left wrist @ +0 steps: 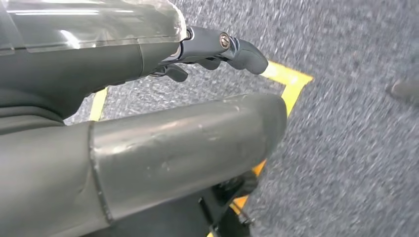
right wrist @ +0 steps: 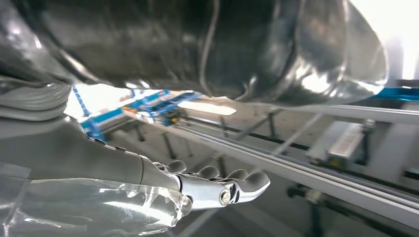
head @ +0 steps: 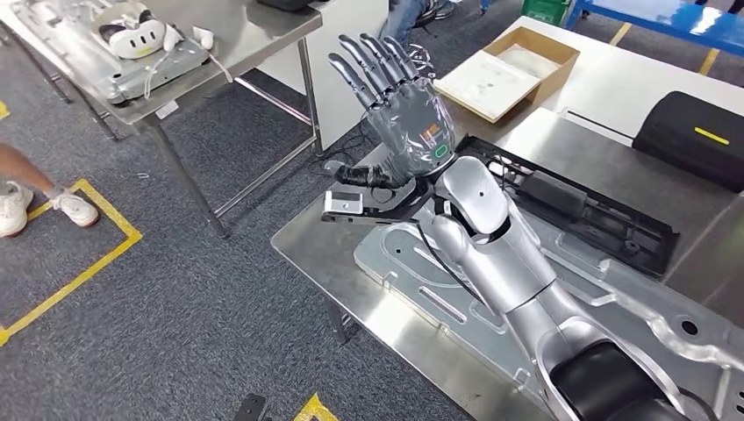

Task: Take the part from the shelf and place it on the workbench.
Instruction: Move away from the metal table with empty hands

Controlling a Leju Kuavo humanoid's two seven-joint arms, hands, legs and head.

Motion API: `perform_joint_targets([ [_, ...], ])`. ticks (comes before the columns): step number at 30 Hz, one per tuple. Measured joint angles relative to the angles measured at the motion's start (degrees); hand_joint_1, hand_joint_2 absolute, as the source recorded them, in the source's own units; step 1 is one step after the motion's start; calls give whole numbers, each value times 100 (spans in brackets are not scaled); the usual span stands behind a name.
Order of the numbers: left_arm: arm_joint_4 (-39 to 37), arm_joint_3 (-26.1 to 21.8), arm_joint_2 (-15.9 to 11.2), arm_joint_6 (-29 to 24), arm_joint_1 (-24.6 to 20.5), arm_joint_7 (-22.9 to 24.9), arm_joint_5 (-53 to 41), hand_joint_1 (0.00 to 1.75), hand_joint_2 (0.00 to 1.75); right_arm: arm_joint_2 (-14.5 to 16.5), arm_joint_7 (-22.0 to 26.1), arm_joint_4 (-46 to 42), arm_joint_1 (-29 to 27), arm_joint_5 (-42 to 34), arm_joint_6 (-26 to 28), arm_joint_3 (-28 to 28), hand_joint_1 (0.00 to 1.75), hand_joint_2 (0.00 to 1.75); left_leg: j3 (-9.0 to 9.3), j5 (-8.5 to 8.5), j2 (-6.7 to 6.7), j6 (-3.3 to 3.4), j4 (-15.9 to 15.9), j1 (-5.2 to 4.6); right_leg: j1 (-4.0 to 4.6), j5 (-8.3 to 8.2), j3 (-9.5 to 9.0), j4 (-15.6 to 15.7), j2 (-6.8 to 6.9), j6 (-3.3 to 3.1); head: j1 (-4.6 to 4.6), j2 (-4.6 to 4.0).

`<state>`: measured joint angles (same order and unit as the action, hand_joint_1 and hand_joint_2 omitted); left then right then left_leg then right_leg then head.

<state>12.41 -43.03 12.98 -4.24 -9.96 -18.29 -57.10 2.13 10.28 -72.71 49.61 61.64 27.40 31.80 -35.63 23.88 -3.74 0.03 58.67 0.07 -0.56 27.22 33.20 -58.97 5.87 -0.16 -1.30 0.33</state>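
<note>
Head view. The right hand [head: 397, 103] is seen raised in the upper centre of the frame, at the end of the silver right arm [head: 504, 254], which enters from the lower right. Its fingers [head: 373, 63] are stretched upward and spread, and nothing is gripped: the hand is released. The thumb [head: 361, 175] is pointed toward the left, just above the camera mount on the robot's own wrist; contact between them cannot be judged. The black part is laid flat on the steel counter [head: 307, 246], running from frame centre toward the right. It is partly overlapped with a large silver sheet-metal panel [head: 412, 281] lying on the same counter. A cardboard box [head: 509, 70] and a black pad [head: 693, 132] with a yellow stripe are noted at upper right. A second table [head: 237, 39] with a white headset [head: 133, 33] is recorded at upper left. A person's shoes [head: 75, 208] are seen at the left edge beside yellow floor tape [head: 105, 254].

Left wrist view. The left hand [left wrist: 148, 123] is seen over grey carpet [left wrist: 346, 123] and yellow tape. Its dark fingers [left wrist: 242, 52] are held apart from the thick grey thumb [left wrist: 188, 148], with nothing between them: released.

Right wrist view. The fingers [right wrist: 225, 185] of the right hand are extended at lower centre, with nothing grasped. Blurred blue and grey framework [right wrist: 143, 106] is noted behind them.
</note>
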Motion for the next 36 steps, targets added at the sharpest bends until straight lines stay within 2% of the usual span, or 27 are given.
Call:
perform_joint_targets([
  [2, 0, 0, -7, -19, -7, -30, -4, 0, 0, 55, 20, 2, 12, -1, 23, 16, 0, 0, 0, 3, 110, 67, -30, -9, 20, 23, -34, 15, 113, 52, 4, 0],
  [3, 0, -1, -11, -25, -2, -40, -7, 0, 0, 81, 32, 2, 18, -2, 30, 27, 0, 0, 10, -9, 176, 99, -53, 1, 10, 57, -45, -3, 74, 82, 4, 0],
  [4, 0, -1, -15, -38, -2, -45, -17, 0, 0, 100, 42, 2, 25, -5, 37, 37, 0, 0, 23, -25, 238, 137, -77, 15, -5, 134, -21, -89, -45, 107, 4, 0],
  [6, 0, -1, -18, -75, -21, -45, -43, 0, 0, 114, 57, 7, 30, -13, 47, 49, 0, 0, 41, -49, 355, 199, -110, 40, -36, 441, 207, -610, -393, 136, 4, 0],
  [7, 0, -1, -19, -88, -33, -43, -54, 0, 0, 115, 60, 14, 23, -16, 50, 52, 0, 0, 40, -51, 419, 218, -110, 41, -37, 619, 399, -995, -500, 139, 5, 0],
  [8, 0, -1, -20, -94, -40, -42, -58, 0, 0, 114, 60, 24, 11, -18, 49, 56, 0, 0, 39, -50, 495, 225, -106, 38, -35, 742, 590, -1354, -546, 141, 5, 0],
  [9, 0, -1, -22, -96, -37, -40, -60, 0, 0, 113, 60, 36, -2, -19, 49, 60, 0, 0, 40, -48, 577, 227, -99, 35, -31, 761, 722, -1568, -563, 140, 5, 0],
  [10, 0, -1, -24, -96, -30, -39, -60, 0, 0, 111, 60, 43, -10, -20, 49, 62, 0, 0, 41, -45, 663, 226, -86, 33, -29, 656, 755, -1559, -574, 132, 5, 0],
  [11, 0, -1, -26, -97, -25, -40, -60, 0, 0, 110, 60, 48, -13, -21, 50, 63, 0, 0, 43, -38, 748, 223, -69, 32, -29, 453, 683, -1334, -595, 117, 5, 0],
  [12, 0, -1, -27, -100, -22, -51, -60, 0, 0, 110, 60, 49, -10, -22, 54, 65, 0, 0, 41, -27, 827, 214, -49, 34, -30, 205, 533, -948, -673, 96, 6, 0],
  [13, 0, -1, -24, -107, -25, -77, -59, 0, 0, 110, 61, 50, -6, -23, 60, 67, 0, 0, 27, -15, 899, 197, -23, 31, -40, 25, 381, -573, -822, 71, 5, 0],
  [14, 0, -1, -21, -121, -32, -116, -59, 0, 0, 111, 61, 51, -3, -25, 70, 68, 0, 0, 4, -7, 966, 174, 0, 32, -49, -84, 267, -290, -953, 55, 5, 0],
  [15, 0, 1, -19, -139, -37, -166, -61, 0, 0, 110, 61, 54, -5, -26, 83, 69, 0, 0, -24, -4, 1025, 141, 13, 48, -44, -120, 208, -132, -1058, 40, 5, 0],
  [16, 0, 2, -16, -155, -40, -216, -63, 0, 0, 108, 60, 58, -8, -27, 98, 70, 0, 0, -49, -11, 1087, 103, 15, 61, -39, -100, 196, -94, -1092, 26, 4, 0],
  [17, 0, 4, -18, -168, -40, -262, -69, 0, 0, 107, 60, 61, -10, -27, 115, 72, 0, 0, -67, -21, 1153, 60, 5, 74, -39, -108, 185, -69, -1033, 11, 5, 0],
  [18, 0, 7, -19, -174, -34, -298, -78, 0, 0, 107, 60, 65, -13, -26, 136, 73, 0, 0, -77, -18, 1141, 24, 12, 80, -43, -115, 163, -42, -960, -13, 6, 0],
  [20, 0, 11, -19, -156, -33, -344, -96, 0, 0, 109, 60, 73, -21, -17, 189, 73, 0, 0, -175, 112, 888, -35, 227, 56, -72, -130, 107, 18, -804, -75, -14, 0],
  [22, 0, 17, -17, -96, -47, -362, -108, 0, 0, 103, 60, 92, -42, 1, 237, 73, 0, 0, -476, 423, 553, -82, 857, 63, -60, -119, 75, 35, -643, -119, -33, 0],
  [24, 0, 22, -17, -25, -42, -366, -110, 0, 0, 98, 61, 119, -80, 14, 253, 73, 0, 0, -793, 621, 440, -126, 1461, 93, -47, -97, 66, 30, -475, -129, -32, 0],
  [25, 0, 22, -18, 5, -30, -365, -105, 0, 0, 98, 62, 130, -96, 16, 254, 74, 0, 0, -824, 576, 417, -141, 1503, 104, -45, -84, 60, 26, -396, -125, -32, 0],
  [26, 0, 22, -22, 26, -19, -365, -92, 0, 0, 98, 62, 138, -103, 18, 252, 74, 0, 0, -736, 432, 388, -148, 1319, 112, -46, -68, 49, 21, -323, -117, -32, 0],
  [27, 0, 22, -27, 43, -14, -365, -75, 0, 0, 99, 64, 142, -102, 20, 250, 76, 0, 0, -544, 227, 322, -143, 948, 116, -46, -47, 29, 16, -254, -103, -32, 0],
  [29, 0, 21, -34, 83, -19, -370, -34, 0, 0, 101, 69, 143, -83, 36, 231, 88, 0, 0, -170, -19, 112, -94, 239, 71, -22, -2, -11, 6, -139, -59, -30, 0],
  [31, 0, 21, -33, 138, -18, -381, -10, 0, 0, 109, 76, 142, -66, 61, 203, 122, 0, 0, -58, -35, 47, -16, -5, 19, 15, 29, -40, 11, -40, -8, -28, 0],
  [33, -1, 21, -30, 165, 8, -385, 1, 0, 0, 127, 78, 138, -61, 72, 188, 161, 0, 0, -54, -53, 177, 67, -39, 24, 20, 58, -74, 27, 43, 54, -28, 0],
  [34, -1, 21, -24, 165, 21, -384, 4, 0, 0, 135, 77, 135, -61, 72, 187, 174, 0, 0, -36, -66, 236, 105, -70, 34, 8, 104, -79, -6, -13, 84, -27, 0],
  [36, -2, 21, -8, 161, 26, -382, 8, 0, 0, 142, 70, 129, -63, 62, 185, 181, 0, 0, -2, -97, 340, 179, -125, 62, -22, 348, 72, -382, -288, 123, -25, 0],
])
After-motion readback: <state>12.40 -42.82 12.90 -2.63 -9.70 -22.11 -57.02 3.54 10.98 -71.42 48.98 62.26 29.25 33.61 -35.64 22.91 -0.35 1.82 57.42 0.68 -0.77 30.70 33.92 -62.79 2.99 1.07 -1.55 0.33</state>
